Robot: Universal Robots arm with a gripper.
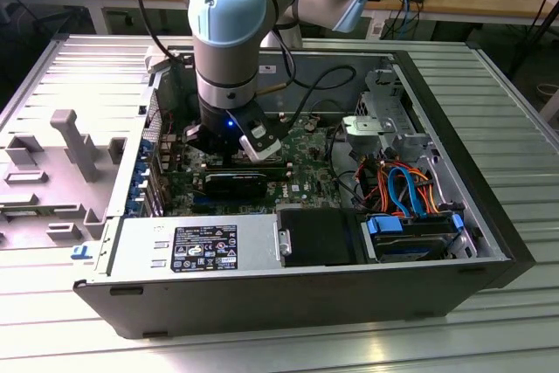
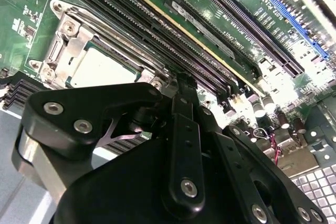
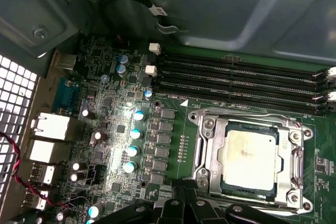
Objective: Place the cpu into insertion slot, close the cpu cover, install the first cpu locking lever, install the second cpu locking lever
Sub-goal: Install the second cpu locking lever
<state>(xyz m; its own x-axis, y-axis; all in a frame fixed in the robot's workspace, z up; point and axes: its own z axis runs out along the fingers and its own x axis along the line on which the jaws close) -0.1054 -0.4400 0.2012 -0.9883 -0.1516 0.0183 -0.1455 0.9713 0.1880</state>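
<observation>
1. The gripper (image 2: 181, 85) hangs low inside the open computer case (image 1: 489, 242), just beside one edge of the insertion slot (image 3: 202, 153). I judge it is held so close because the work at the socket needs fine contact with small metal parts.
2. In the second wrist view one slim black finger points down toward the board, close to the socket's corner. The fingers stand together, and I see nothing held between them.
3. The cpu (image 3: 249, 158) lies flat inside the insertion slot, its pale grey top facing up. It sits square with the socket, so this part of the task looks done.
4. The cpu cover (image 3: 294, 156) lies down over the cpu as a silver frame, and the chip shows through its window. In the second wrist view the same cover (image 2: 65, 43) also lies flat around the chip (image 2: 102, 69).
5. Whether the locking levers are hooked in, I cannot say; thin metal bars run along the frame, but their ends are not clear.
6. The long black memory slots (image 3: 236, 77) run just beside the socket and one of them holds a memory module.
7. In the exterior view the arm (image 1: 229, 41) reaches down from above into the case, which lies on its side on a ribbed metal tabletop (image 1: 515, 102). The case also holds a silver power supply (image 1: 196, 246), a black fan shroud (image 1: 319, 235) and a drive with orange and blue cables (image 1: 406, 189).
</observation>
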